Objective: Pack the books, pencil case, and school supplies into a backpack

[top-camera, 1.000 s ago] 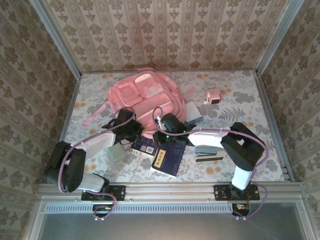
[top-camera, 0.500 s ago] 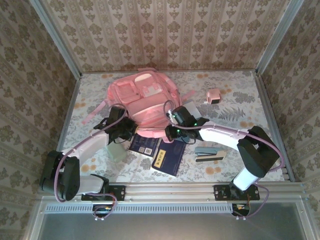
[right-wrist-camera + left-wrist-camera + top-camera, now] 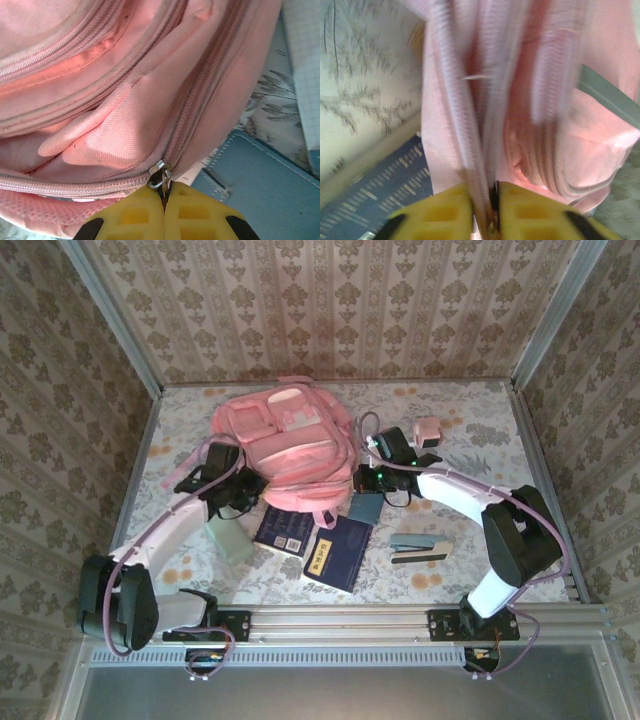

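- The pink backpack (image 3: pixel 285 440) lies in the upper middle of the overhead frame on the flower-print table (image 3: pixel 180 440), with my two arms reaching to its near edge from either side.
- The right gripper (image 3: pixel 368 478) sits at the bag's lower right corner. In the right wrist view its yellow fingers (image 3: pixel 130 215) are clenched together on the metal zipper pull (image 3: pixel 161 177) at the end of the zipper track.
- The left gripper (image 3: pixel 243 493) meets the bag's lower left edge. In the blurred left wrist view a pink zipper seam runs down into the narrow gap between its fingers (image 3: pixel 445 212). I cannot tell whether they pinch it or have let go.
- Two dark navy books lie just below the bag in the overhead frame: one (image 3: pixel 287 530) near the left gripper, and the other (image 3: pixel 338 552) lower and to its right, tilted.
- A teal pad (image 3: pixel 365 507) lies just below the right gripper, touching the second book's upper right corner.
- The sage-green pencil case (image 3: pixel 228 540) rests left of the books, beside my left forearm.
- The grey-blue stapler (image 3: pixel 420 549) lies right of the books, apart from the bag.
- The small pink box (image 3: pixel 428 432) stands at upper right, beyond the right arm.
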You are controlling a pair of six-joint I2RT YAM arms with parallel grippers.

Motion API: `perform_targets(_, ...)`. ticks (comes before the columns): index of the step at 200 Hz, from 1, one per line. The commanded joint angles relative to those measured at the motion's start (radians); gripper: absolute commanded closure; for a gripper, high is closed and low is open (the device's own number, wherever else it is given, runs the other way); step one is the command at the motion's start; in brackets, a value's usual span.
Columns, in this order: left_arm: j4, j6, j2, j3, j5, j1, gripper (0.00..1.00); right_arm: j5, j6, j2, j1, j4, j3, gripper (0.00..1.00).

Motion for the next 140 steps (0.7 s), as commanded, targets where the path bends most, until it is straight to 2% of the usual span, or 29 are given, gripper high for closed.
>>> perform_targets(1, -0.139, 0.285, -0.049, 0.140, -0.101, -0.002, 0.56, -0.114, -0.035, -0.020, -0.004, -0.009, 0.027, 1.00)
perform_targets(20, -0.226, 0.457, -0.028, 0.256, -0.116, -0.033, 0.45, -0.165, -0.054, -0.045, 0.007, 0.029, 0.002, 1.00)
perform_targets(58, -0.295, 0.685, 0.128, 0.454, 0.003, -0.104, 0.40, -0.242, -0.047, -0.061, 0.007, 0.131, -0.051, 1.00)
perform_targets(65, -0.300, 0.710, 0.164, 0.487, 0.023, -0.148, 0.38, -0.246, -0.043, -0.059, 0.007, 0.145, -0.057, 1.00)
perform_targets(93, -0.305, 0.767, 0.316, 0.602, 0.089, -0.219, 0.36, -0.268, -0.033, -0.048, 0.007, 0.176, -0.069, 1.00)
perform_targets(140, -0.286, 0.764, 0.535, 0.744, 0.176, -0.270, 0.42, -0.289, -0.004, -0.028, 0.005, 0.219, -0.079, 1.00)
